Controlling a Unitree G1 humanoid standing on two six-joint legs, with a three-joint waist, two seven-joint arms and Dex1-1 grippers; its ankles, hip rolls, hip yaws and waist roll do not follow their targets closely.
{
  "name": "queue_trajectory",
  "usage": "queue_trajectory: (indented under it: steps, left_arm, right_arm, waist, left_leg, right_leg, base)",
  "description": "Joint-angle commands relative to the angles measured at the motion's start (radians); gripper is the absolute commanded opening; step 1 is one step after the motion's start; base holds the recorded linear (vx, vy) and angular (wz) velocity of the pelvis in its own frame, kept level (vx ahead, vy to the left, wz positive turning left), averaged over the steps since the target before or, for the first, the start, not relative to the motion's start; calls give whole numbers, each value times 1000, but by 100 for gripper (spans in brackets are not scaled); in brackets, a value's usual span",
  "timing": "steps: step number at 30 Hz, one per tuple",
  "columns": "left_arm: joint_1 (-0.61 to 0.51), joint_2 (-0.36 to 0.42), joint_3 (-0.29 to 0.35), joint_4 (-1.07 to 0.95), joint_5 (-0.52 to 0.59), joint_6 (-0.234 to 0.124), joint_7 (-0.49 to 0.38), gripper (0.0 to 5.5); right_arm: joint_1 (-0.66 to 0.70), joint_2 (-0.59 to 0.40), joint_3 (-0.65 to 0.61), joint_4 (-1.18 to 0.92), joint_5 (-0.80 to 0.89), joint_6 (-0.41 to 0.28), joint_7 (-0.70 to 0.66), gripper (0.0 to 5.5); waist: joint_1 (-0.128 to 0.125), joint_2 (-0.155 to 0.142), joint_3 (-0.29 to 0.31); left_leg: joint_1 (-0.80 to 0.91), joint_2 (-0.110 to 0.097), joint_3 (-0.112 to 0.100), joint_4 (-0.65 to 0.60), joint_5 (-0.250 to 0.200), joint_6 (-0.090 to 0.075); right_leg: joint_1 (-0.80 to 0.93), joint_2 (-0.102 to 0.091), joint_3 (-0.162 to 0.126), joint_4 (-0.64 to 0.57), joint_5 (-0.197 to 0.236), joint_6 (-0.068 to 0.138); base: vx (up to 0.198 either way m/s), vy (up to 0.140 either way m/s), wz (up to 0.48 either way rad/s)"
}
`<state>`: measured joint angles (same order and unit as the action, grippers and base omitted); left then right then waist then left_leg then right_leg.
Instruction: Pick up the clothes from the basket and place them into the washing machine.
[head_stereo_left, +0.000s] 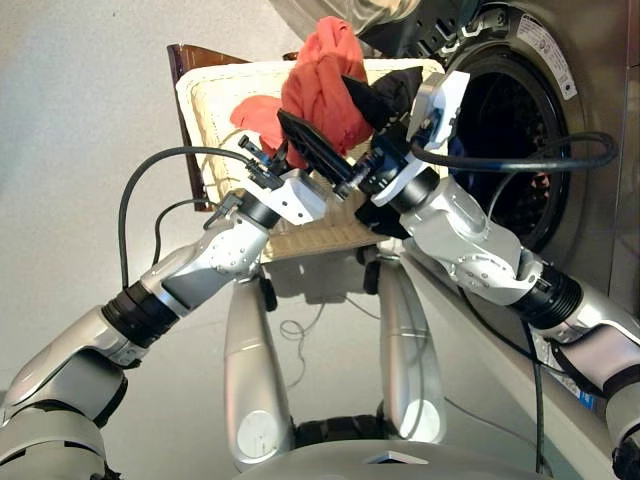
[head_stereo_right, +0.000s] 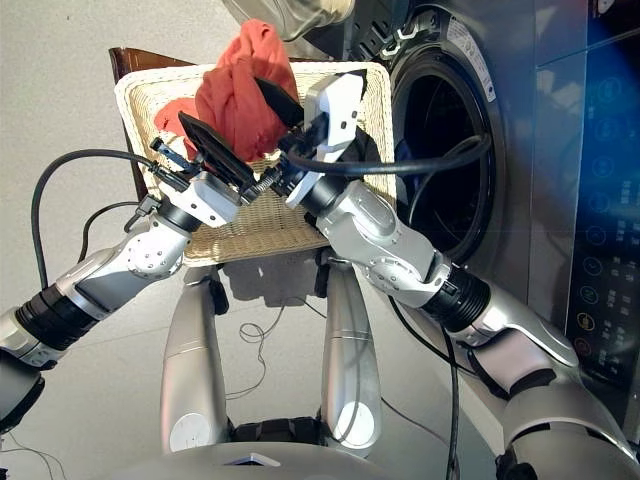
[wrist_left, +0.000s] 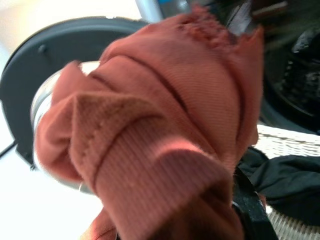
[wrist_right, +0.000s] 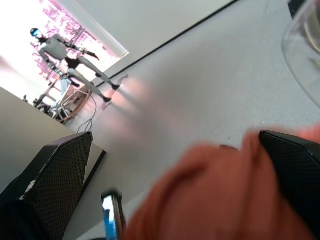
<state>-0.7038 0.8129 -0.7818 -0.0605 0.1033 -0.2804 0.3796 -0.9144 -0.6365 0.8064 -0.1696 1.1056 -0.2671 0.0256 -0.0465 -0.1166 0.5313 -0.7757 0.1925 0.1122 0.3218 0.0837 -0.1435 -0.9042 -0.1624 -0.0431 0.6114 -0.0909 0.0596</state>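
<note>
We hold a crumpled coral red ribbed fabric garment (head_stereo_left: 322, 85) bunched above the cream-white woven basket (head_stereo_right: 250, 228). Our left end effector (head_stereo_left: 310, 145) is clamped on its lower folds. Our right end effector (wrist_right: 190, 185) stands wide open, cloth between its fingers. A black garment (head_stereo_left: 395, 92) lies in the basket beside the dark grey washing machine (head_stereo_right: 470, 110).

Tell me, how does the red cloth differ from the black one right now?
The coral red garment is lifted above the basket, bunched between the left gripper and right gripper; the black garment lies low in the basket, untouched. Both are soft, crumpled fabric, neither yet in the washing machine.
</note>
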Motion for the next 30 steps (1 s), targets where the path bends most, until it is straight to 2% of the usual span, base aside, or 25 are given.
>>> queue_trajectory:
  steps: [1,4,10,11,12,13,14,15,16,17,18,19,30]
  left_arm:
    - [-86,-38,-10,-229,83,-91,16,0]
    - [-96,-45,-15,-242,92,-85,35,0]
    - [-106,-57,-26,-230,109,-66,67,0]
    - [-105,-62,-22,-232,111,-65,72,0]
    - [-102,-61,-18,-238,114,-66,79,0]
    - [-102,-60,-18,-240,119,-63,83,0]
    - [-102,-60,-16,-240,127,-61,92,0]
    - [-103,-59,-16,-240,132,-57,97,0]
    - [-103,-58,-16,-239,138,-55,103,0]
    - [-102,-57,-16,-236,145,-53,109,0]
    - [-102,-55,-17,-237,148,-55,112,0]
    - [-103,-51,-18,-237,152,-53,115,0]
    - [-115,-11,-22,-255,167,-35,139,0]
  right_arm:
    - [-90,32,48,-56,-41,-14,15,550]
    - [-80,35,36,-35,-87,-26,-19,550]
    - [-53,19,-11,-47,-299,-17,-141,550]
    - [-47,22,-16,-50,-323,-16,-149,276]
    - [-37,22,-29,-58,-361,-16,-162,112]
    - [-24,24,-39,-63,-388,-15,-179,0]
    - [-16,24,-52,-65,-420,-14,-193,0]
    - [-11,23,-54,-65,-432,-8,-198,32]
    - [-6,23,-55,-62,-435,-5,-203,201]
    - [-5,20,-55,-59,-445,1,-206,272]
    - [-6,14,-51,-57,-451,7,-208,429]
    - [-6,3,-48,-55,-455,13,-211,550]
    - [-24,-83,-35,-78,-487,33,-240,550]
  waist:
    - [-5,44,-11]
    - [-4,45,-11]
    - [-11,46,-11]
    - [-11,46,-11]
    - [-12,46,-11]
    - [-13,45,-11]
    - [-13,44,-11]
    - [-12,44,-11]
    - [-12,43,-11]
    - [-12,43,-11]
    - [-12,41,-11]
    - [-13,39,-11]
    - [-17,25,-11]
  left_leg:
    - [-43,22,18,106,-59,-33]
    - [-51,20,17,109,-58,-33]
    - [-66,17,15,121,-62,-30]
    - [-68,16,14,123,-62,-30]
    - [-69,16,14,123,-63,-29]
    - [-69,15,13,123,-63,-28]
    - [-70,14,12,124,-64,-27]
    - [-71,14,12,124,-64,-27]
    - [-71,13,11,125,-64,-27]
    - [-72,13,11,127,-65,-26]
    - [-73,13,10,127,-64,-27]
    - [-74,13,10,127,-64,-27]
    - [-77,8,2,126,-64,-23]
  right_leg:
    - [12,-22,34,-157,117,119]
    - [4,-25,33,-154,117,117]
    - [-7,-28,32,-145,115,115]
    - [-8,-29,33,-144,115,115]
    - [-8,-29,33,-145,115,115]
    - [-8,-29,33,-144,114,115]
    - [-8,-28,34,-145,113,115]
    - [-8,-29,33,-144,113,115]
    - [-7,-29,33,-144,114,115]
    - [-8,-29,32,-142,113,115]
    - [-8,-29,32,-143,113,115]
    - [-8,-29,31,-144,113,114]
    - [-5,-29,28,-147,115,112]
  base:
    - [0,0,0]
    - [0,0,0]
    - [0,0,0]
    - [0,0,0]
    - [0,0,0]
    - [0,0,0]
    - [0,0,0]
    - [0,0,0]
    - [0,0,0]
    - [0,0,0]
    - [0,0,0]
    - [0,0,0]
    - [0,0,0]
